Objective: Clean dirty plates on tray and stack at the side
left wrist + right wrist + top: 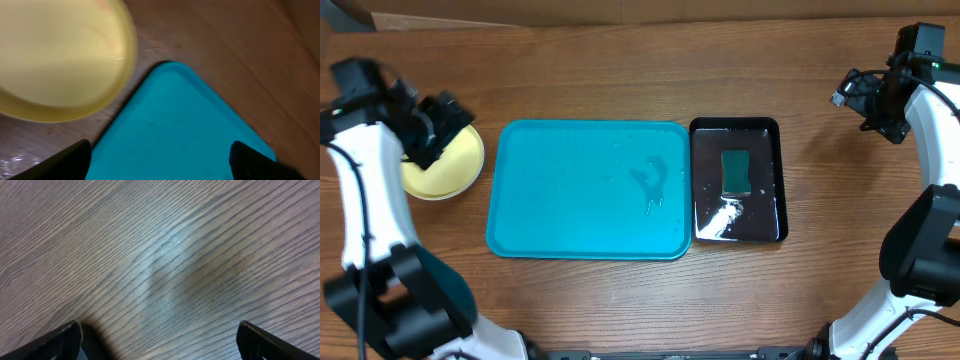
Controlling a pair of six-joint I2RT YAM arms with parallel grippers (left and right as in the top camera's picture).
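Note:
A pale yellow plate (450, 170) lies on the table left of the teal tray (570, 190); it also shows in the left wrist view (55, 60), with the tray's corner (175, 125) beside it. The tray holds no plates, only a few wet streaks. The white and light blue plates are hidden or out of view. My left gripper (445, 125) is open and empty, above the yellow plate's far edge. My right gripper (880, 105) is open and empty over bare wood (160, 255) at the far right.
A narrow black tray (765, 135) stands right of the teal tray, holding a green sponge (736, 171) and white foam (720, 218). Wooden tabletop (620, 70) lies all around.

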